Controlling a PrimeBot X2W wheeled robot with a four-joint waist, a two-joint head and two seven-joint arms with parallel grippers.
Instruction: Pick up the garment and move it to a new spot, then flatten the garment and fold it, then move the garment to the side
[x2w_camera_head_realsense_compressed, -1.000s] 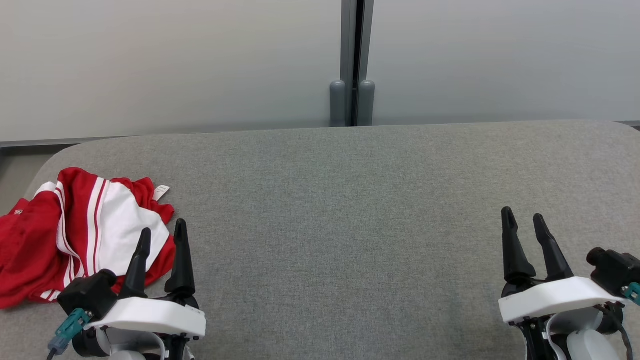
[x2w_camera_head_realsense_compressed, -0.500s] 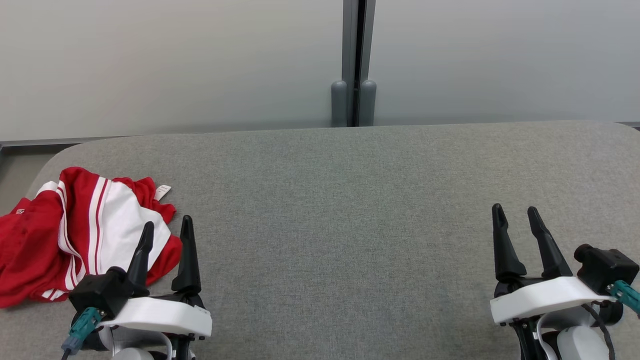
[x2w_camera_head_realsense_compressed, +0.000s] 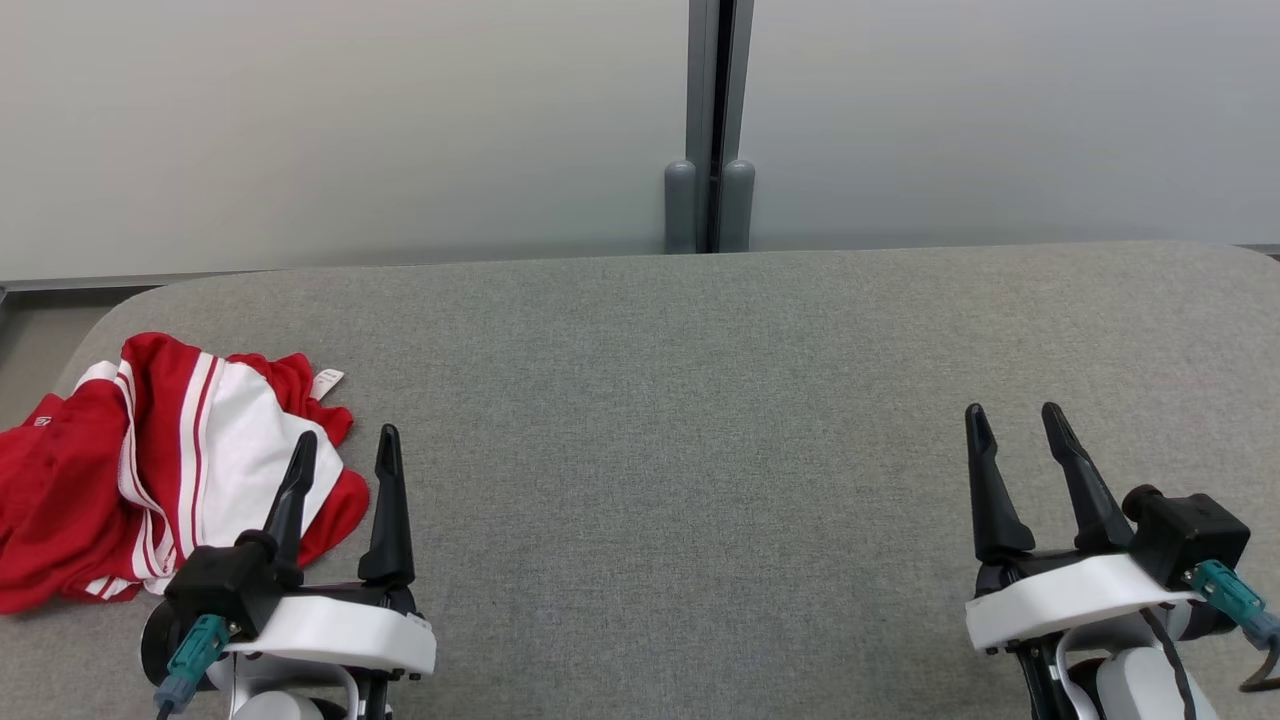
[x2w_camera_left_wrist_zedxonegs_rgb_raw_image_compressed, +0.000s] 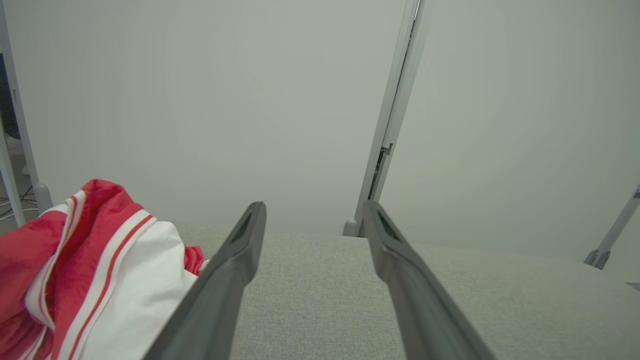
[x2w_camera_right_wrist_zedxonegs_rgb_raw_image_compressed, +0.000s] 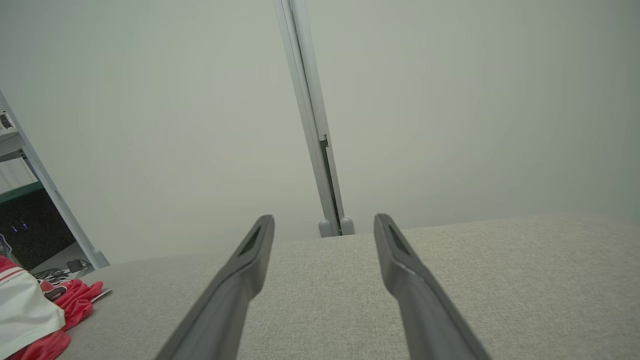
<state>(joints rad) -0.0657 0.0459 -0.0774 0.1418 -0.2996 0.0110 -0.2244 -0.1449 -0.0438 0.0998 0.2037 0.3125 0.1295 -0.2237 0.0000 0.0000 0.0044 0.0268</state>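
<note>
The garment (x2w_camera_head_realsense_compressed: 150, 470) lies bunched in the lower left of the head view, close to the rounded left end of the grey fabric-covered surface (x2w_camera_head_realsense_compressed: 680, 450). It is a red piece with a broad white panel and thin red-and-white stripes, heaped in loose folds. It looks like thin sports cloth, so it should be light, soft and limp: it will sag and trail when lifted, will keep no shape of its own, and a pinch may take several layers at once or let a smooth single layer slip. The nearest hold seems to be the red edge at its lower right, next to the left end effector (x2w_camera_head_realsense_compressed: 346, 437), or the raised ridge of the white panel (a fold that stands up gives the fingers something to close around). The left end effector has its two dark fingers spread wide with nothing between them. In the left wrist view the cloth sits to the left of the left finger, not in the gap, and whether that finger touches it cannot be told. The right end effector (x2w_camera_head_realsense_compressed: 1013, 411), in the lower right of the head view, is also spread wide over bare surface, well apart from the garment. A small white tag (x2w_camera_head_realsense_compressed: 326, 381) juts from the garment's upper right edge, its print too small to read. A tiny white mark (x2w_camera_head_realsense_compressed: 38, 422) on the red cloth at far left is equally illegible.
</note>
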